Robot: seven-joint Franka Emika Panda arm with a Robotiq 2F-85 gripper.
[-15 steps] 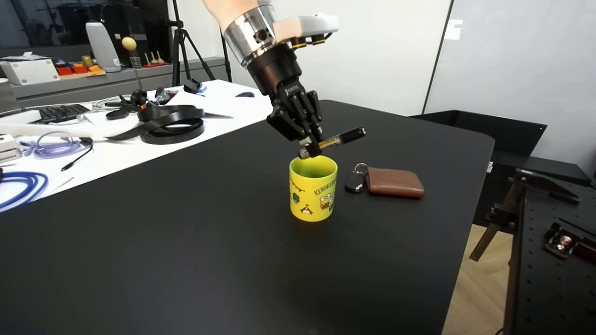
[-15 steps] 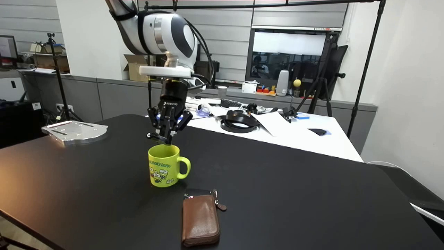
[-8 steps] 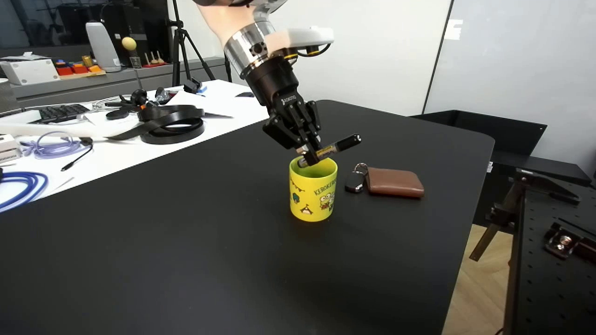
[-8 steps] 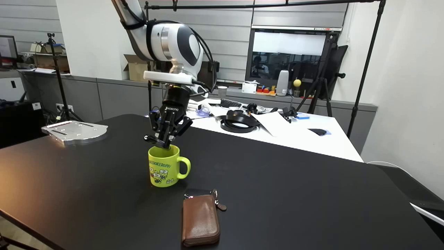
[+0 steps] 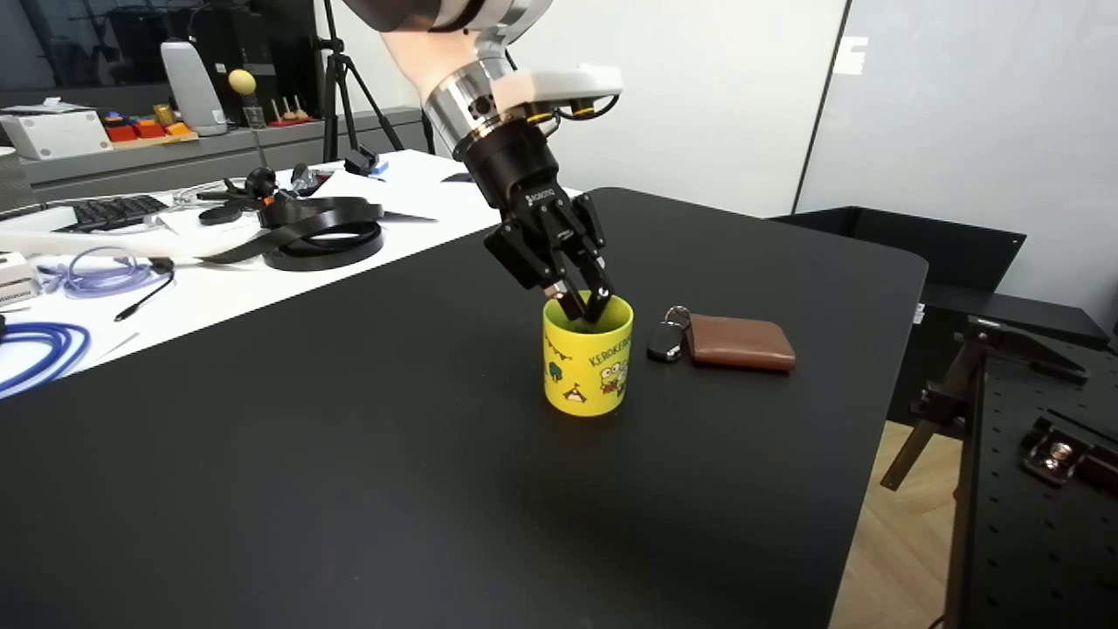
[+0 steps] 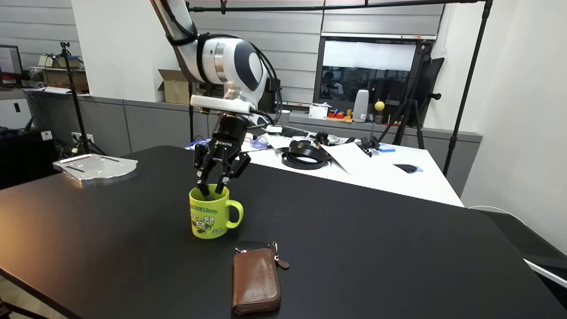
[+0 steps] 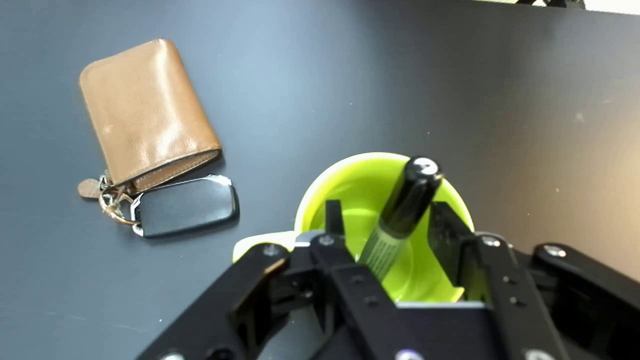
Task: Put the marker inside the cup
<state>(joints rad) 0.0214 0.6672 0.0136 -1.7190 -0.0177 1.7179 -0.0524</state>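
Releasing looks like the step in hand: the black-capped marker [image 7: 399,220] leans inside the yellow cartoon-print mug [image 5: 583,374], between the parted jaws of the gripper [image 7: 390,215]; the next move likely calls for a straight, gentle lift.

Wrist view: lower end of pen [image 7: 401,214] lost behind gripper [image 7: 388,226], toward 7 o'clock; I can't tell whether it touches the bottom of the mug [image 7: 345,187]. Pen's print blurred. Mug covered at 6 o'clock, handle [image 7: 264,242] partly hidden at 9. Arm [image 6: 232,60] cut off near 11 o'clock, both exterior views. Wallet [image 6: 257,281], 6 o'clock in an exterior view, hides part of car key [image 6: 252,245].
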